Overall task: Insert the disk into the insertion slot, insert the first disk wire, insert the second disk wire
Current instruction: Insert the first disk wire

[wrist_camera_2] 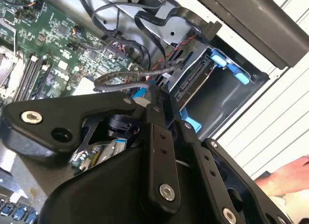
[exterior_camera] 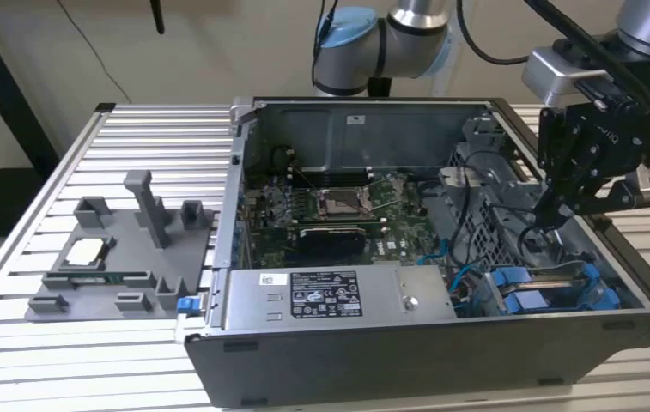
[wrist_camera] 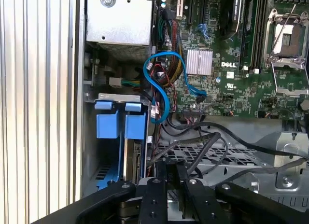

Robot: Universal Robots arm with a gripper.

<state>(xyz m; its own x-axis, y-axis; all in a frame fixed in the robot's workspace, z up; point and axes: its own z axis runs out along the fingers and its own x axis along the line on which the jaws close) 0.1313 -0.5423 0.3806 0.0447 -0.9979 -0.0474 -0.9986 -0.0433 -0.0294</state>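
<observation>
**Exterior view.** Gripper (exterior_camera: 546, 221) hangs inside the open computer case (exterior_camera: 416, 365), pointing down among loose black cables (exterior_camera: 496, 215) near the wall on the exterior view's right. Spread or pressed together: nearly together. The disk (exterior_camera: 556, 276) stands on edge in its blue caddy at the case's near corner, just beside the power-supply box (exterior_camera: 325, 296). Its long axis runs from that box toward the exterior view's right.

**First wrist view.** Disk (wrist_camera: 135, 132) is down in the insertion slot (wrist_camera: 89, 147), with the caddy's blue tabs at the end toward the power-supply box. Black cables cross right at the gripper.
- First risk, as I judge it: a cable loop catches on the gripper and drags at the plugs on the motherboard (wrist_camera: 231, 74).
- Second risk: a wire plug meets the disk off-square, jams, and bends its contacts.

**Second wrist view.** One narrow edge of the disk (wrist_camera_2: 193, 84) faces the cable bundle. I judge the port sits there, but am not certain. A person's hand (wrist_camera_2: 289, 178) lies at the table's edge near the arm. A wide swing could strike it.
</observation>
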